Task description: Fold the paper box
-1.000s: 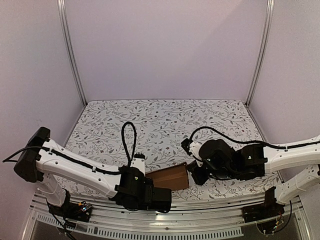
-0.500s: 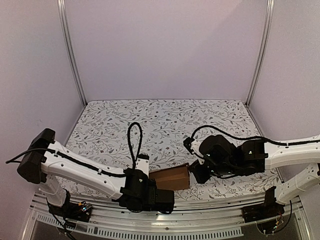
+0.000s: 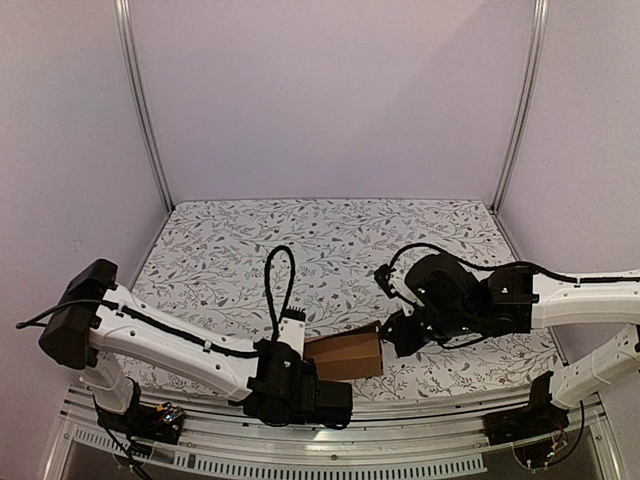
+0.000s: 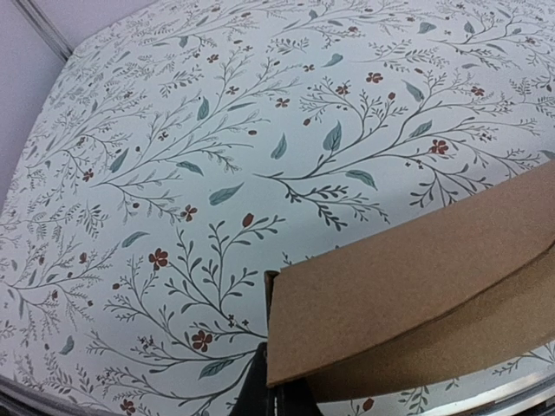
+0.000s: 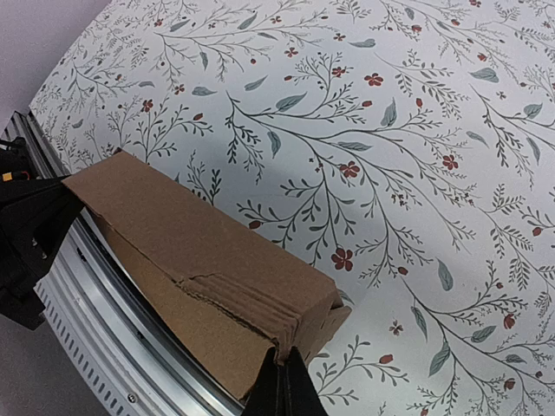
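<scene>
The paper box (image 3: 343, 355) is a small oblong box of plain brown cardboard, lying near the table's front edge. My left gripper (image 3: 308, 368) is at its left end. In the left wrist view the shut gripper (image 4: 277, 397) pinches the lower corner of a box panel (image 4: 408, 286). My right gripper (image 3: 385, 336) is at the box's right end. In the right wrist view the shut gripper (image 5: 284, 386) pinches the near corner of the box (image 5: 191, 251), where a torn corrugated edge and a small flap show.
The floral table cover (image 3: 330, 250) stretches behind the box. A metal rail (image 3: 330, 440) runs along the front edge, close under the box (image 5: 95, 295). The left arm's cable loop (image 3: 281, 285) stands above the box's left end. Walls and frame posts (image 3: 145, 110) enclose the table.
The left wrist has turned a little. The right gripper has turned slightly. The box has stayed between them, shifted a little to the right.
</scene>
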### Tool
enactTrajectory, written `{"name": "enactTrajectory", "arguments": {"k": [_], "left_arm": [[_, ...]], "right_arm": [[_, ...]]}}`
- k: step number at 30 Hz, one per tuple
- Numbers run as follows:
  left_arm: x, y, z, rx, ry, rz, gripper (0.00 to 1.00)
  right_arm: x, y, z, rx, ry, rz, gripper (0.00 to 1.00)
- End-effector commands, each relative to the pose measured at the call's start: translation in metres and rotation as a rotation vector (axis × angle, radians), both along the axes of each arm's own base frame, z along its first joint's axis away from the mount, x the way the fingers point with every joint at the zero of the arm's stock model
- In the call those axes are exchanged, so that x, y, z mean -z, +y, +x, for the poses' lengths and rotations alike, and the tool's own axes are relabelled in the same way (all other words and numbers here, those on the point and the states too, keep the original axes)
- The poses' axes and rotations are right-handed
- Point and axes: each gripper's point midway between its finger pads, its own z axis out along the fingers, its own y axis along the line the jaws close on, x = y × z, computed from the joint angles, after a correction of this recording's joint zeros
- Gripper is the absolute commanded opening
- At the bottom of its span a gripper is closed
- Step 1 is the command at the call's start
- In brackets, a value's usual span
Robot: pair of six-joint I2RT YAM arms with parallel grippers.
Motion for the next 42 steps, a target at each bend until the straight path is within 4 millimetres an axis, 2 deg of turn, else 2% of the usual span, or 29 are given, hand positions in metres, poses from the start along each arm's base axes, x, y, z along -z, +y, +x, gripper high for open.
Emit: {"name": "enactTrajectory", "arguments": {"k": [1,12,23,31,42], "left_arm": [[0.022,-0.014,-0.013,0.038,0.058,0.014,0.00],[0.032,-0.018,-0.013,0.057,0.064,0.034,0.00],[0.052,-0.029,-0.013,0.104,0.108,0.068,0.00],[0.069,-0.033,-0.006,0.136,0.204,0.001,0.00],[0.060,-0.043,-0.010,0.173,0.246,-0.066,0.00]], "right_arm": [[-0.022,0.009,-0.001,0.006,0.068,0.102,0.00],[-0.018,0.005,-0.004,0.015,0.202,0.126,0.00],[-0.015,-0.001,0.004,0.024,0.229,0.104,0.00],[0.009,-0.012,0.007,0.032,0.199,0.038,0.00],[0.034,-0.024,0.009,0.028,0.114,0.023,0.00]]}}
